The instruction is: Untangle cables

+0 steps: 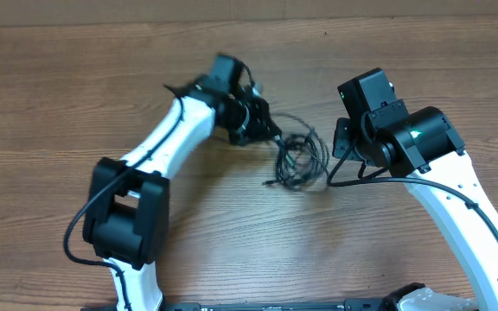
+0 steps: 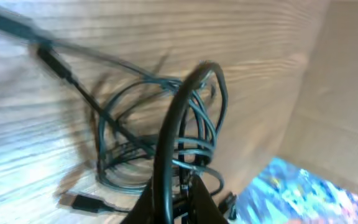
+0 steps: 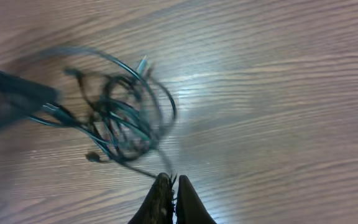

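Note:
The cables (image 1: 302, 161) hang as one tangled bundle of thin black cords from my left gripper, over the wooden table between my two arms. My left gripper (image 1: 272, 133) is at the bundle's left edge. In the left wrist view it (image 2: 174, 202) is shut on a cable loop that arches up from between its fingers over the coils (image 2: 157, 146). A plug end (image 2: 84, 202) lies at the lower left. My right gripper (image 1: 338, 149) is at the bundle's right side. In the right wrist view it (image 3: 172, 184) is shut and empty, over a thin strand that leads to the tangle (image 3: 120, 121).
The wooden table (image 1: 76, 95) spreads all around. A cardboard wall (image 2: 347, 93) stands behind the table. A blurred blue patterned object (image 2: 303, 193) shows at the lower right of the left wrist view. My left gripper shows blurred at the left of the right wrist view (image 3: 8, 99).

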